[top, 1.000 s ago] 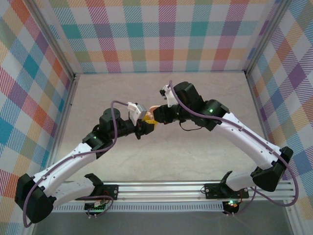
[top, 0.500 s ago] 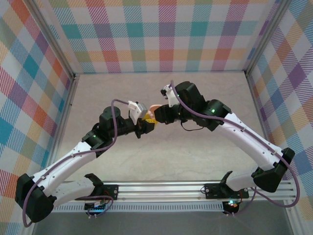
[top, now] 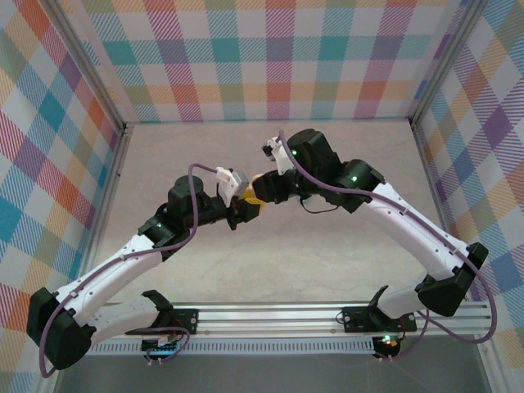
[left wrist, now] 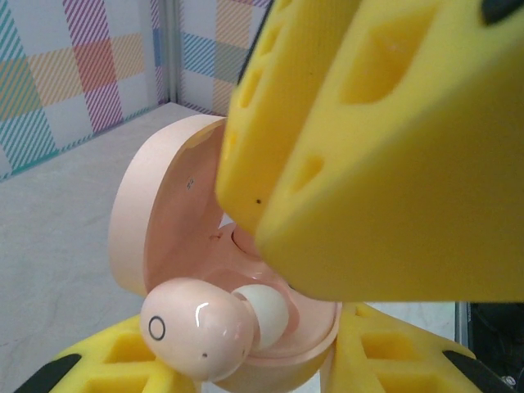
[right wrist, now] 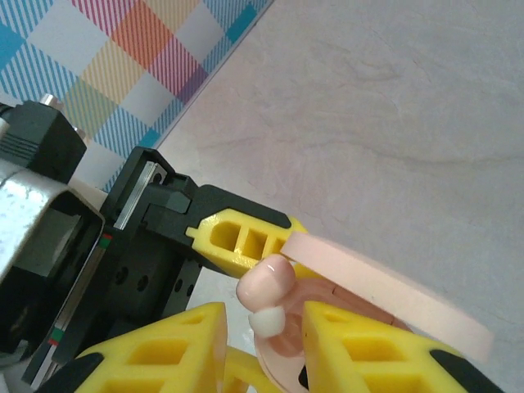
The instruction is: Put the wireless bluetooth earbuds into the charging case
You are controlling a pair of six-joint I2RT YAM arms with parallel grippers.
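- Left gripper (left wrist: 262,372), bottom of the left wrist view: fingers clamped on the open pale-pink oval plastic charging case (left wrist: 160,209).
- 1 pale-pink plastic earbud (left wrist: 196,327), lower centre: white tip inside the case, body overhanging the rim, not seated.
- Right gripper (right wrist: 264,332) flanks the earbud; grasping or released, cannot tell.
- Risk: the earbud looks tilted off its socket, so a push or release now could tip it onto the grey table (right wrist: 393,98).

The right gripper's yellow fingers (left wrist: 385,164), running off the upper right of the frame, are hiding half the pink charging case (left wrist: 160,205).
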